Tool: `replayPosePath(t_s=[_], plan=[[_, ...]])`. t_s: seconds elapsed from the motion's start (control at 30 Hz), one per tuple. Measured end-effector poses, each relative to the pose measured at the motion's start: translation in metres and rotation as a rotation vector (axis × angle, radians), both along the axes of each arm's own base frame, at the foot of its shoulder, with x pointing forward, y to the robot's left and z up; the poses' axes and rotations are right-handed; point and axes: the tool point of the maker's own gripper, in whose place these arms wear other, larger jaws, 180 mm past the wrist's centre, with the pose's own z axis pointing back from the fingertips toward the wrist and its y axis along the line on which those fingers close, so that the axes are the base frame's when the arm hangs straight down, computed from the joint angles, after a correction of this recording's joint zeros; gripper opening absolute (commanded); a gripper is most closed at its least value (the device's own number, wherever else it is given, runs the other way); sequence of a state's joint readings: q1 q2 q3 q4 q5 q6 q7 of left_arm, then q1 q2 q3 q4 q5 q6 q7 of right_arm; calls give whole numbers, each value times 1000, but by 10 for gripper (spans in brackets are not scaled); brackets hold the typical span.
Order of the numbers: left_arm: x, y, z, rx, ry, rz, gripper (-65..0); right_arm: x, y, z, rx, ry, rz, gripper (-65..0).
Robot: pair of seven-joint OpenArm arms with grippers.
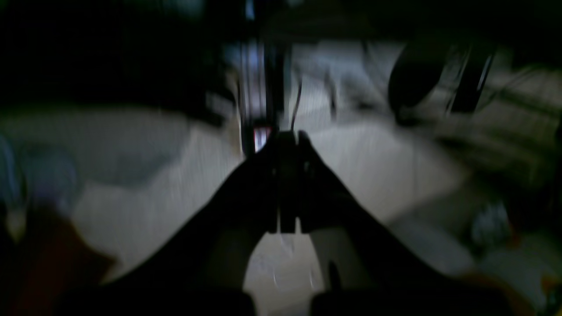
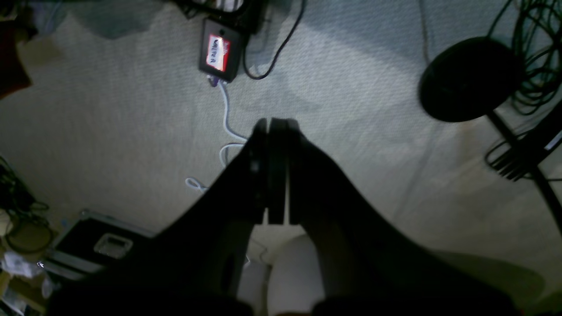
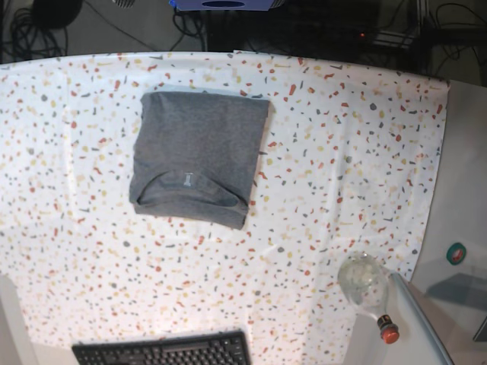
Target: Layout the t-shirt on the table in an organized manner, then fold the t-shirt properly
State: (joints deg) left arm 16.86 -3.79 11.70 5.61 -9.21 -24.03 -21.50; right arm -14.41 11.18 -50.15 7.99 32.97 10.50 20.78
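While both tools [image 1: 287, 136] [image 2: 276, 123] clenched empty, folded t-shirt [image 3: 196, 156] lies long axis near-far, collar nearest.

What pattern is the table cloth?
The table cloth is white, speckled with red, yellow, grey and orange flecks; the base view shows it best.
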Motion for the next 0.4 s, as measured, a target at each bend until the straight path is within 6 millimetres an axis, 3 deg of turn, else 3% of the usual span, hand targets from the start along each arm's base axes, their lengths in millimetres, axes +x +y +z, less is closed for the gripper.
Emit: replayPosePath(t_s=[0.07,0.23,0.3,0.4], plan=[[2,-1,0,0,-5,10,-650,9,3,-1,6,-18,-3,-650],[52,-2,-4,-2,-110,47,-650,14,11,-3,14,-22,-5,-650],[50,-3,-4,-3,-104,43,-650,15,20,-4,28,-24,-8,-650],[31,-4,-3,-5,-61,30,-650,31,38,-6,53,-44,-13,-650]])
